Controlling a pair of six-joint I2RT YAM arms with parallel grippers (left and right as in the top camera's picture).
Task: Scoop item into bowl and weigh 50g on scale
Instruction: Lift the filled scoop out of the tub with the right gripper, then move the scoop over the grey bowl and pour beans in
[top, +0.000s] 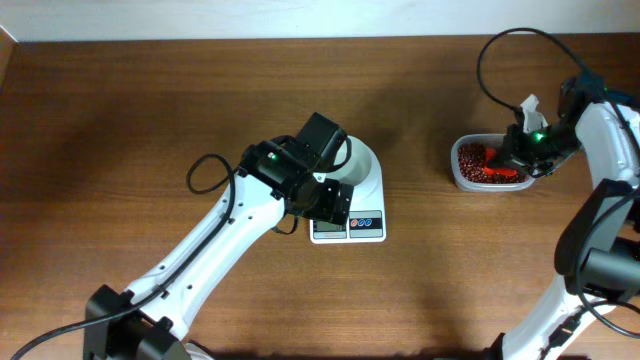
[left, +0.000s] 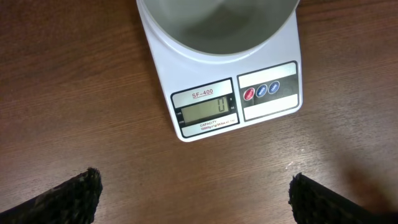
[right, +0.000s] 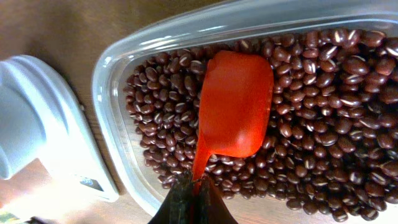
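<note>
The white bowl (top: 362, 160) sits on the white scale (top: 368, 224), partly under my left arm; in the left wrist view the bowl (left: 214, 25) looks empty and the scale (left: 273, 68) display reads 0. My left gripper (left: 196, 199) is open and empty over the front of the scale. Reddish-brown beans (right: 311, 118) fill a clear plastic tub (right: 118, 68) at the right (top: 470, 178). My right gripper (right: 194, 194) is shut on the handle of an orange scoop (right: 239, 106), which lies back-up on the beans.
The bowl and scale also show at the left edge of the right wrist view (right: 31, 118). Cables loop near both arms. The table's far edge meets a light wall at the top.
</note>
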